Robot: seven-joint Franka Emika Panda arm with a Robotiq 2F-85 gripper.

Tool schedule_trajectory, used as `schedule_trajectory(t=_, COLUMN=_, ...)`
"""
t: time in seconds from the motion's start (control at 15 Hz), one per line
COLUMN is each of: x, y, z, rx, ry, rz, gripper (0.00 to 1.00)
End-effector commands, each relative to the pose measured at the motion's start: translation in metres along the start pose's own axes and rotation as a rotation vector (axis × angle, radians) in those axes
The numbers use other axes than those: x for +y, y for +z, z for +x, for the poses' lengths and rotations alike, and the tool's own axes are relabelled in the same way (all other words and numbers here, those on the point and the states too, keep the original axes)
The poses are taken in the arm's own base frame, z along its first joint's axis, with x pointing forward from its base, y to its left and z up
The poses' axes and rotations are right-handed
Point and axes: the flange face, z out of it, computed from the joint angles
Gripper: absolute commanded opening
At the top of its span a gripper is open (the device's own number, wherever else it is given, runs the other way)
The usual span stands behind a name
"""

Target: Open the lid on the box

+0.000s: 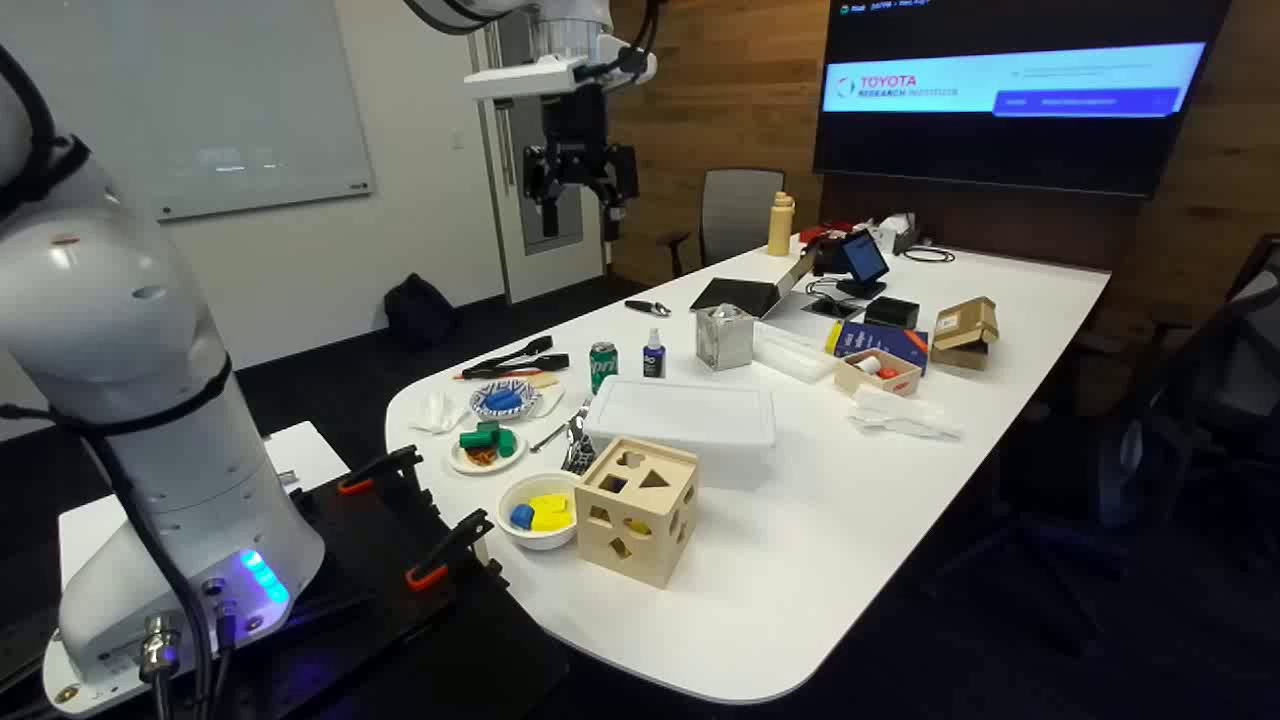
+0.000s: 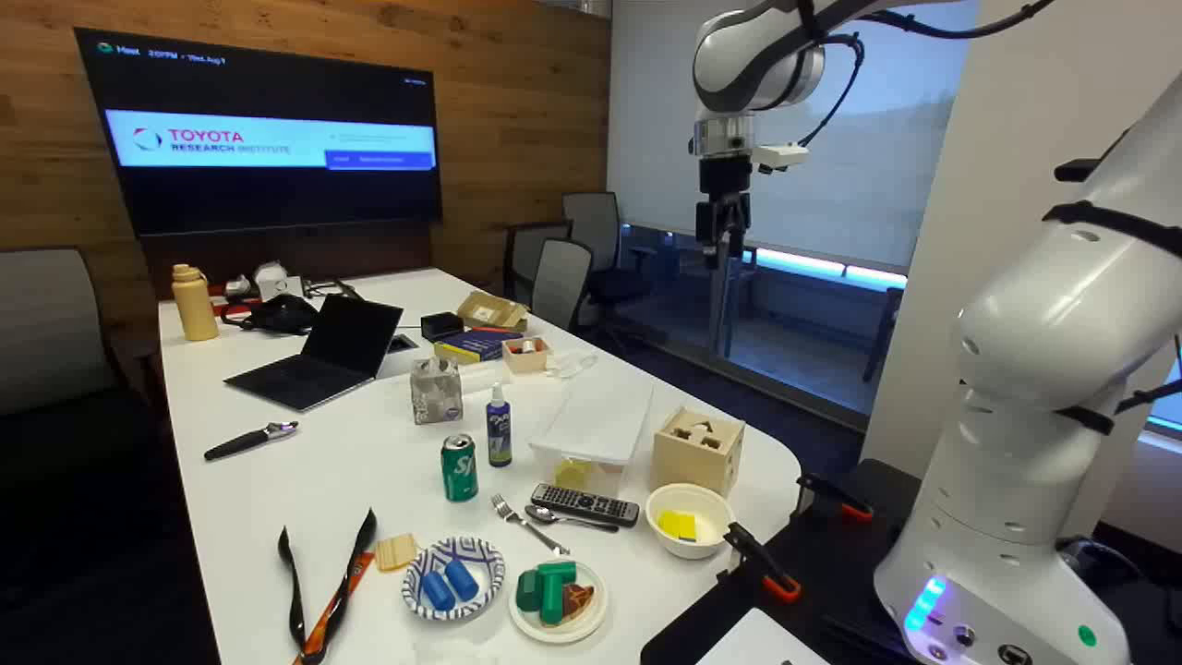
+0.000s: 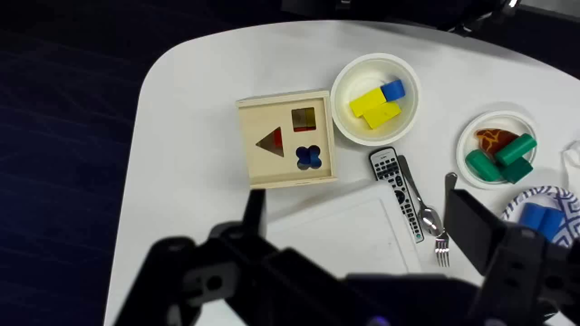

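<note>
Box (image 1: 655, 545): pale wood cube, upright on white table (image 1: 800, 560), lower centre in an exterior view, upper centre in wrist view. Lid (image 3: 289, 139) is on: flat square panel, same pale wood, cut-outs are triangle, square and four-lobed clover. Wrist view has red behind the triangle, yellow and red behind the square, blue behind the clover. Raised edges at the lid's upper, right and lower sides there. Box sides carry cut-outs too, some yellow visible through a round hole.

Bowl (image 3: 353, 77) with two yellow blocks (image 3: 382, 115) and a blue block (image 3: 393, 90) sits just beside the box, to its right in wrist view. White tub (image 3: 344, 231) is near the box, lower centre, set at an angle.

Gripper (image 1: 580, 222): jaws wide apart, hanging above table height, top of frame, well apart from box.

Readable text: wall screen (image 2: 268, 199), upper left, says TOYOTA RESEARCH INSTITUTE, plus "Meet" in its top corner; smaller lines blurred. Green can (image 2: 459, 468), Sprite, name partly turned away. Spray bottle (image 2: 499, 429), EXPO. Remote (image 3: 396, 194), key markings too small.
</note>
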Motion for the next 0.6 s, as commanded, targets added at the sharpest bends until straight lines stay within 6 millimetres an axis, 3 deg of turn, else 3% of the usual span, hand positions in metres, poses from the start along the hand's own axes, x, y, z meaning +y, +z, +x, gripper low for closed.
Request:
schedule_trajectory(t=0.0, x=0.000, y=0.000, z=0.000, rx=-0.001, ry=0.000, rz=0.000, gripper=1.00)
schedule_trajectory(t=0.53, x=-0.035, y=0.111, z=0.016, rx=0.144, ry=0.057, rz=-0.072, gripper=1.00)
